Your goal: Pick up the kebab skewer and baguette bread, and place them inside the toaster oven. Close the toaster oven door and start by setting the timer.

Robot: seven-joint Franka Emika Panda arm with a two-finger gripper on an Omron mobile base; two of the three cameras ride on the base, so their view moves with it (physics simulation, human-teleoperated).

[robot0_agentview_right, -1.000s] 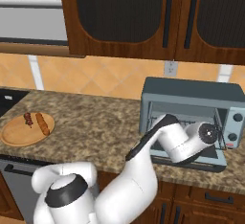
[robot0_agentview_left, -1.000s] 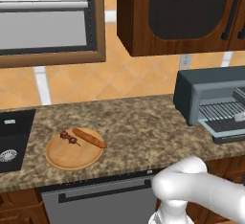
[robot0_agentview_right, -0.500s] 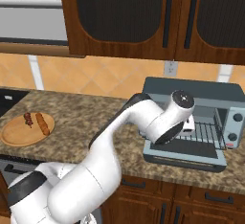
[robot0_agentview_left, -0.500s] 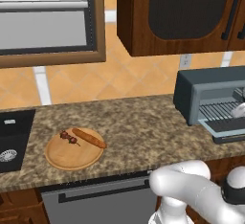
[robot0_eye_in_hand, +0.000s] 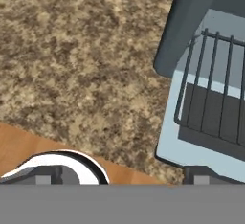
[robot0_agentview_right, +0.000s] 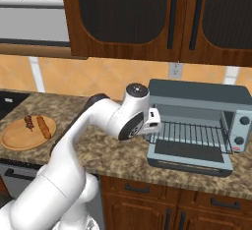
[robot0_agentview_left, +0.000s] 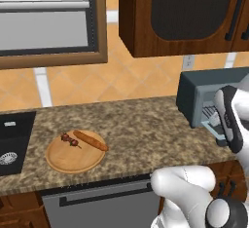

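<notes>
The gripper (robot0_agentview_right: 156, 118) hangs at the left front corner of the oven (robot0_agentview_right: 197, 99), its jaws spread wide and holding nothing. In the hand view only the dark stubs of its tips rise at the bottom edge, set far apart, with speckled counter (robot0_eye_in_hand: 81, 55) below them and the oven's corner (robot0_eye_in_hand: 191, 31) on the right.

The door (robot0_agentview_right: 189, 156) lies dropped flat in front of the oven, level with the counter edge (its dark window faces up). Above it the wire rack (robot0_agentview_right: 189, 134) stands partly drawn out of the cavity, bare. Two round knobs (robot0_agentview_right: 241, 130) sit on the oven's right-hand panel.

Well apart to the left on the counter rests a round wooden board (robot0_agentview_left: 75, 151). On it lie the skewer (robot0_agentview_left: 69, 139) and the baguette (robot0_agentview_left: 90, 141), just beside each other, the skewer on the side nearer the sink (robot0_agentview_left: 14, 142); whether they touch cannot be told. The same pair shows on the board in the right base view, skewer (robot0_agentview_right: 30, 122) to the left of baguette (robot0_agentview_right: 44, 127).

Dark wooden cabinets (robot0_agentview_right: 147, 17) hang over the oven, and a wall outlet (robot0_agentview_right: 174, 70) sits on the orange tile behind it.
</notes>
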